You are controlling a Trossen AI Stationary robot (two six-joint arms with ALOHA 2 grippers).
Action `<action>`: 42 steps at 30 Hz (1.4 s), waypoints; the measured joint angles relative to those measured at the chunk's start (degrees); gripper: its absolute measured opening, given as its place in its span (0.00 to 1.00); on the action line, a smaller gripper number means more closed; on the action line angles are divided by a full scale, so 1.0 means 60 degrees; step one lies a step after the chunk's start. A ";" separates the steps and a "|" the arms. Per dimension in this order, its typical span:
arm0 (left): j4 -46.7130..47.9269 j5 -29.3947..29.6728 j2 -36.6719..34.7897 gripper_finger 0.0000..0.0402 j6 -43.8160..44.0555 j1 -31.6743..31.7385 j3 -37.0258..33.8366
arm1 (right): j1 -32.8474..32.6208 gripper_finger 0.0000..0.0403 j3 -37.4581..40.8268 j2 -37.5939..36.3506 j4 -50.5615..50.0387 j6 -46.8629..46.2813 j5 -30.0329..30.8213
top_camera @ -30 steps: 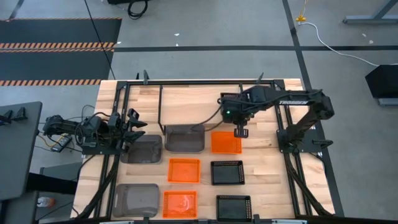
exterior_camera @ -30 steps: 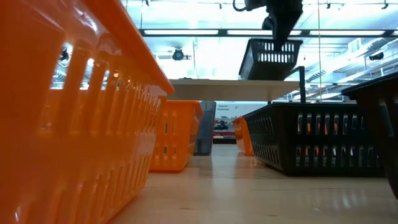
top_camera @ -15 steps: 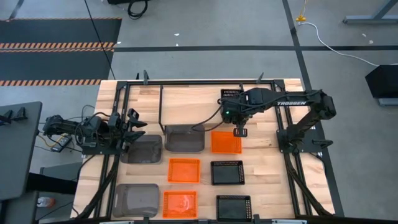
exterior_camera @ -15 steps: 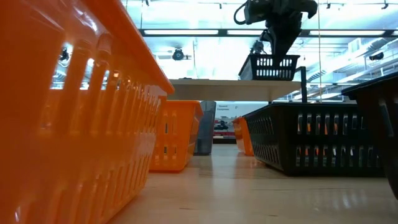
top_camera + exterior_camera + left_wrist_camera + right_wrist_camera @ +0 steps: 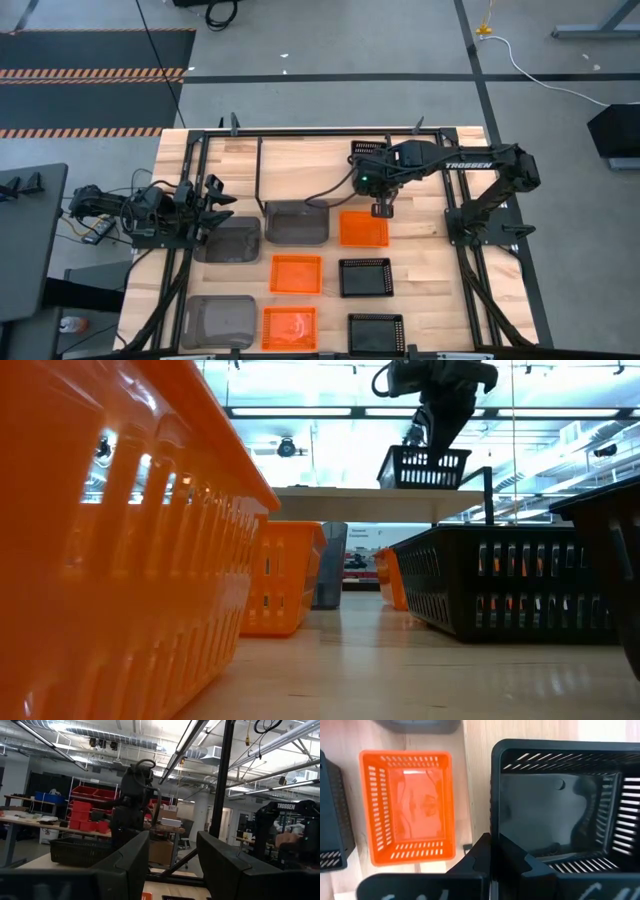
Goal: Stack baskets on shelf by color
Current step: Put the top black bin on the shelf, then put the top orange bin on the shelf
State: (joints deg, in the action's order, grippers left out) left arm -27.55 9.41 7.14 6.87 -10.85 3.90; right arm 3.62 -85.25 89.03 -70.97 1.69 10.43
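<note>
Three grey baskets [image 5: 296, 222], three orange baskets [image 5: 296, 273], two black baskets [image 5: 365, 277] on the tabletop [image 5: 420, 260]. Right fingers [image 5: 492, 851] clamp a third black basket [image 5: 424, 467] over the shelf [image 5: 370, 504]. Left fingers [image 5: 167, 865] spread, empty.

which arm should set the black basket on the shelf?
Right. The right gripper is shut on the black basket just above the shelf. The left gripper waits open at the table's left edge, holding nothing.

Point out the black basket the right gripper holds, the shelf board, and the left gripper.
black basket [image 5: 424, 468], low view, its slotted side wall
shelf board [image 5: 350, 505], low view, its pale front edge
left gripper [image 5: 213, 208], high view, between its open fingertips
</note>
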 joint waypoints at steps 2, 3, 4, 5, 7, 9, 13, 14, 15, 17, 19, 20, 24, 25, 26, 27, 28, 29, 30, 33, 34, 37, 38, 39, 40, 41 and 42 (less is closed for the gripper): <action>0.0004 0.0000 0.0000 0.43 0.0000 0.0004 0.0000 | 0.0000 0.06 -0.0004 0.0000 0.0095 -0.0023 -0.0002; 0.0002 0.0000 0.0000 0.43 0.0001 0.0002 0.0000 | 0.0000 0.06 -0.0004 0.0001 0.0107 -0.0056 -0.0006; 0.0004 0.0000 0.0000 0.43 0.0001 0.0000 0.0000 | -0.0001 0.06 -0.0004 0.0004 0.0103 -0.0087 -0.0018; 0.0004 0.0000 0.0000 0.43 0.0000 0.0002 0.0000 | -0.0013 0.06 -0.0004 0.0004 0.0098 -0.0098 -0.0095; 0.0004 0.0000 0.0000 0.43 0.0000 0.0000 0.0000 | -0.0032 0.06 -0.0004 0.0004 0.0097 -0.0106 -0.0234; 0.0007 0.0000 0.0000 0.43 0.0000 0.0001 0.0000 | -0.0036 0.06 -0.0007 0.0004 0.0097 -0.0279 -0.0215; 0.0017 0.0000 0.0000 0.43 0.0000 0.0000 0.0000 | -0.0033 0.10 -0.0007 0.0004 0.0078 -0.0496 -0.0207; 0.0026 0.0001 0.0000 0.43 0.0000 0.0001 0.0000 | -0.0033 0.12 -0.0007 0.0006 0.0075 -0.0510 -0.0203; 0.0038 0.0000 0.0000 0.43 0.0000 0.0002 0.0000 | -0.0033 0.14 -0.0007 0.0007 0.0076 -0.0534 -0.0200; 0.0063 0.0000 0.0000 0.43 0.0000 0.0002 0.0000 | -0.0036 0.19 -0.0007 0.0007 0.0078 -0.0586 -0.0183; 0.0066 0.0000 0.0000 0.43 0.0000 0.0004 0.0000 | -0.0034 0.24 -0.0007 0.0007 0.0078 -0.0605 -0.0165; 0.0066 0.0000 0.0000 0.43 0.0000 0.0001 0.0000 | -0.0037 0.27 -0.0007 0.0007 0.0078 -0.0601 -0.0123; 0.0065 0.0004 0.0000 0.43 0.0000 0.0003 0.0000 | -0.0072 0.36 -0.0007 -0.0003 0.0085 -0.0590 -0.0131; 0.0063 0.0004 0.0000 0.43 0.0000 0.0002 0.0000 | -0.0088 0.37 -0.0008 -0.0020 0.0105 -0.0590 -0.0177; 0.0066 0.0004 0.0000 0.43 0.0000 0.0001 0.0000 | -0.0123 0.39 -0.0017 -0.0039 0.0152 -0.0596 -0.0212; 0.0066 0.0004 0.0000 0.43 0.0000 0.0004 0.0000 | -0.0171 0.40 -0.0050 -0.0083 0.0172 -0.0634 -0.0230; 0.0065 0.0004 0.0000 0.43 -0.0003 0.0004 0.0000 | -0.0233 0.41 -0.0123 -0.0116 0.0154 -0.0734 -0.0247; 0.0062 0.0012 0.0000 0.43 -0.0004 0.0000 0.0000 | -0.0316 0.42 -0.0235 -0.0135 0.0179 -0.0858 -0.0251; 0.0062 0.0056 0.0000 0.43 -0.0011 0.0000 0.0000 | -0.0408 0.43 -0.0390 -0.0138 0.0210 -0.1027 -0.0287; 0.0064 0.0195 0.0000 0.43 -0.0015 0.0004 0.0000 | -0.0750 0.44 -0.0854 -0.0138 0.0341 -0.1679 -0.0572; 0.0073 0.0222 0.0001 0.43 -0.0013 0.0004 0.0000 | -0.0892 0.44 -0.0968 -0.0145 0.0523 -0.2025 -0.0614; 0.0069 0.0222 0.0000 0.43 -0.0011 0.0000 0.0000 | -0.1323 0.44 -0.1064 -0.0146 0.1126 -0.3298 -0.0653; 0.0072 0.0222 0.0004 0.43 -0.0008 0.0000 0.0000 | -0.1466 0.44 -0.1064 -0.0123 0.1365 -0.3739 -0.0656; 0.0070 0.0222 0.0002 0.43 -0.0007 0.0001 0.0000 | -0.1609 0.44 -0.1081 -0.0046 0.1613 -0.4151 -0.0651; 0.0069 0.0222 0.0002 0.43 -0.0007 0.0004 0.0000 | -0.1749 0.44 -0.1086 0.0003 0.1808 -0.4530 -0.0655; 0.0073 0.0222 0.0001 0.43 0.0005 0.0001 0.0000 | -0.1886 0.44 -0.1078 0.0084 0.1873 -0.4902 -0.0663; 0.0069 0.0222 0.0002 0.43 0.0036 0.0004 0.0000 | -0.1997 0.44 -0.1078 0.0219 0.1992 -0.5231 -0.0680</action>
State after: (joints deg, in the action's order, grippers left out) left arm -27.14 10.74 7.15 7.09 -10.83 3.90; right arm -8.37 -91.72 90.35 -59.02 -29.69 6.35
